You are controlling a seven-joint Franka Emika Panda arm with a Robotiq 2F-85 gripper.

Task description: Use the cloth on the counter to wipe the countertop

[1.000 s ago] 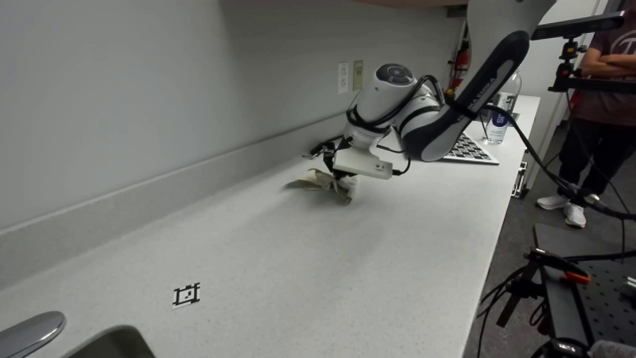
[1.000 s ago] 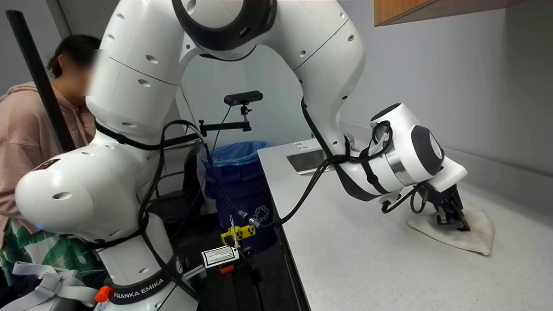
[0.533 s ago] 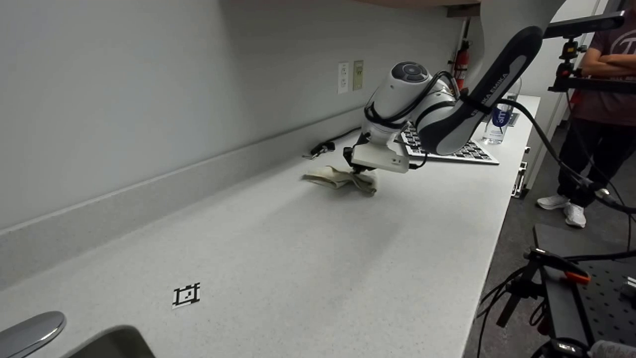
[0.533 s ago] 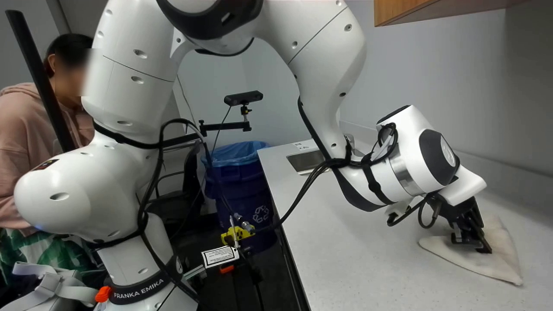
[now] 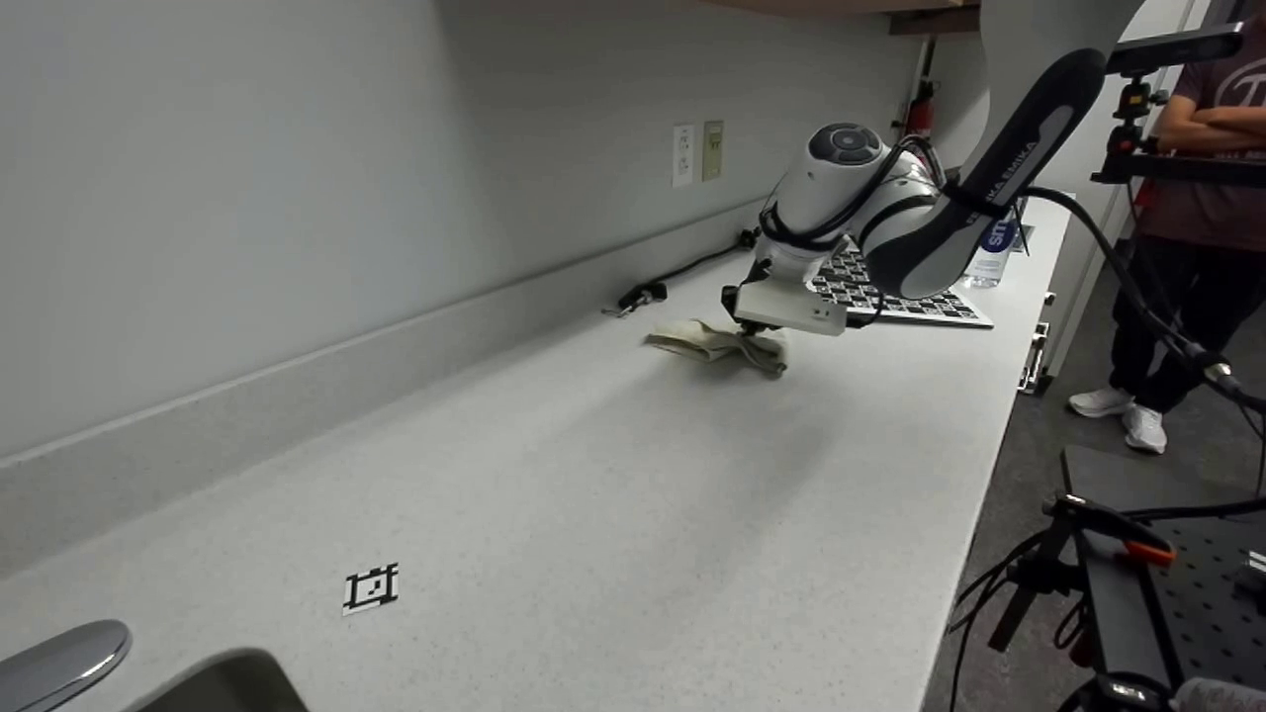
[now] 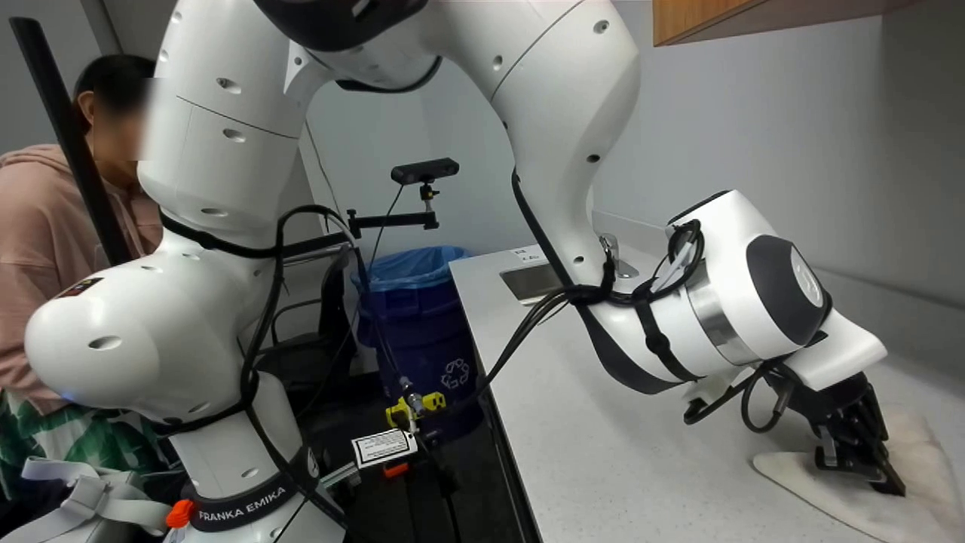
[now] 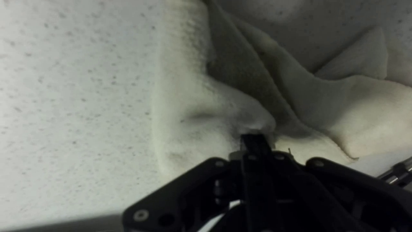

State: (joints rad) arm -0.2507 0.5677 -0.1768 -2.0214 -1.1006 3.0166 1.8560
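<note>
Black two-fingered gripper [image 7: 256, 137] clamped on a fold of wrinkled cream fabric cloth [image 7: 299, 93]; prob light, soft, floppy, imo pinch mid-bunch.

Cloth [image 6: 867, 509]: spread on the countertop [image 6: 603, 430]
Gripper [image 6: 888, 485]: tilted, fingertips touching the cloth
Bin [image 6: 415, 324]: blue, near countertop

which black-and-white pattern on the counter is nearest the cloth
The large checkered board, close by the cloth; the small square marker lies farther off, near the sink.
</note>
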